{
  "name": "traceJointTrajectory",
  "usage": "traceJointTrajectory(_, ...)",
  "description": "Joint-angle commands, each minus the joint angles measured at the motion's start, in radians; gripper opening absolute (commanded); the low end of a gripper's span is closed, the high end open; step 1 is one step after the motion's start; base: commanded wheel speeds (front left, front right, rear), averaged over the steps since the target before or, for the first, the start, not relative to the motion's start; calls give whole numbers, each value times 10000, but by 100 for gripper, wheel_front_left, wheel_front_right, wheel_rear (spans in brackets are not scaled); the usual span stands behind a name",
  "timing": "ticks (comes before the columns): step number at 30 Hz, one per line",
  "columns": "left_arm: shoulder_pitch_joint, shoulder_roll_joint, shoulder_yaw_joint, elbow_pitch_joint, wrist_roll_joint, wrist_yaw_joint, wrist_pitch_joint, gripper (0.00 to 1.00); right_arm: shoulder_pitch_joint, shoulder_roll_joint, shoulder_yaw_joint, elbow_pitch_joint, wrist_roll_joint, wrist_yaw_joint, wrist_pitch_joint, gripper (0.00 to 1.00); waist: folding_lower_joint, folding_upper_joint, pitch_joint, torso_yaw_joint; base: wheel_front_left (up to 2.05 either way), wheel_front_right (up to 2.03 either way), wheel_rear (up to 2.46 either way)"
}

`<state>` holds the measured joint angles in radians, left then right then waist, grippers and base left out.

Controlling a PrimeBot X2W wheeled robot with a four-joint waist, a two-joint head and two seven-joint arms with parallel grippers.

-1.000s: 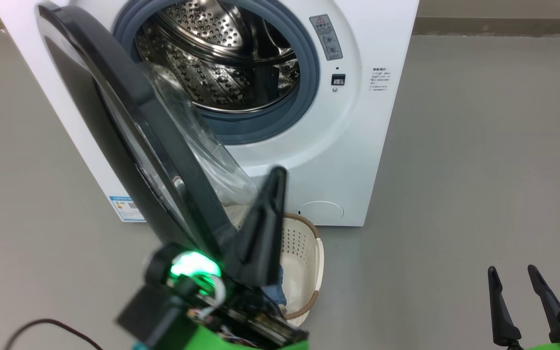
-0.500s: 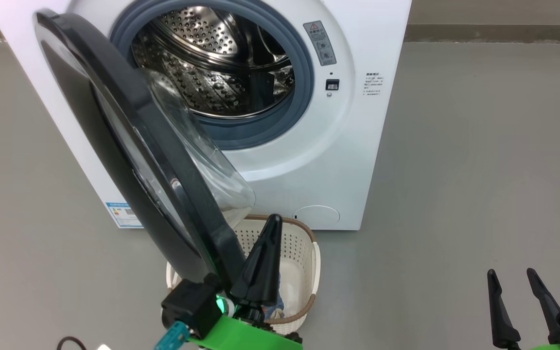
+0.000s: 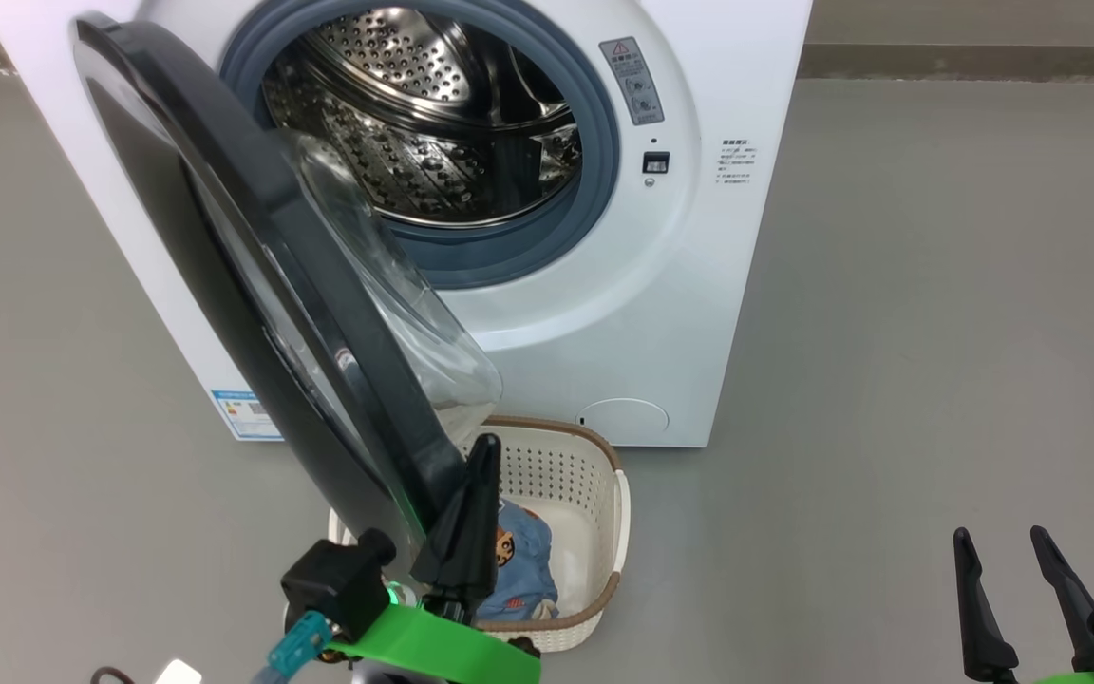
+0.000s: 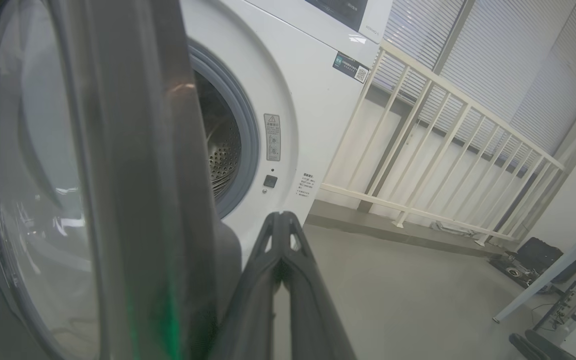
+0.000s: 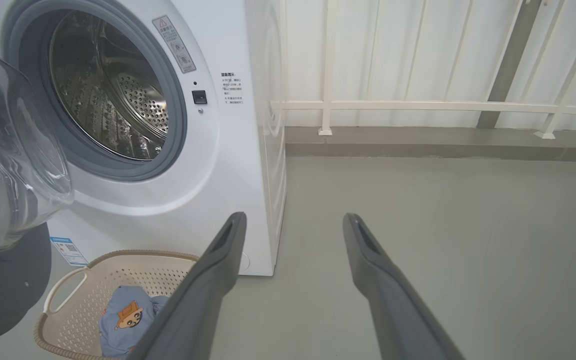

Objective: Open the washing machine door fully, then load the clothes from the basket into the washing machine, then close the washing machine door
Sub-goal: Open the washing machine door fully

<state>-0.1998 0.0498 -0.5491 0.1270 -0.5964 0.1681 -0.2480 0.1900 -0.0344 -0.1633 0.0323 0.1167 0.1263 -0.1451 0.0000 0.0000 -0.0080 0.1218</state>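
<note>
Your left claw (image 3: pixel 482 451) has dropped lower beside the door (image 3: pixel 224 237) rim, shut tight, empty; right claw (image 3: pixel 1000 534) spread wide, empty. Clothes (image 3: pixel 518 560) lie in the basket (image 3: pixel 618 513) below: soft, light, so pinch the bunched top.

White washing machine (image 3: pixel 689 313), black-rimmed door (image 3: pixel 248 190), cream basket (image 3: pixel 561 467) w/ blue cartoon-print clothes (image 3: pixel 523 562).

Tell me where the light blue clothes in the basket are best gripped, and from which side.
Probably the bunched top of the clothes, taken from straight above, leaning to the right side. The bundle lies low inside the basket, whose walls close off its sides, and the open washing machine door overhangs the left part.
</note>
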Motion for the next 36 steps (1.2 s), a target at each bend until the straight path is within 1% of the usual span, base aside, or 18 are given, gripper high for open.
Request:
traceJointTrajectory(1, -158, 37, 388, -107, -49, -26, -110, 0, -383, -158, 200, -236, 90, 44, -18, 100, 0, 0, 21, 18, 0, 0, 0)
traceJointTrajectory(12, -164, 68, 561, 283, 163, -74, -129, 0, -402, -158, 95, -102, 234, 44, -58, 100, 0, 0, 133, 161, 0, 0, 0)
traceJointTrajectory(24, 3, 149, 582, 135, 313, -171, -134, 0, -521, -158, 73, 27, 249, 44, -54, 100, 0, 0, 236, 821, 0, 0, 0)
traceJointTrajectory(33, 304, 269, 517, -232, 434, -122, -135, 0, -456, -158, 29, 177, 231, 44, -27, 100, 0, 0, 132, 1281, 0, 0, 0)
traceJointTrajectory(36, 487, 385, 469, -411, 505, -57, -122, 0, -418, -158, 58, 212, 229, 44, -28, 100, 0, 0, 39, 1482, 0, 0, 0)
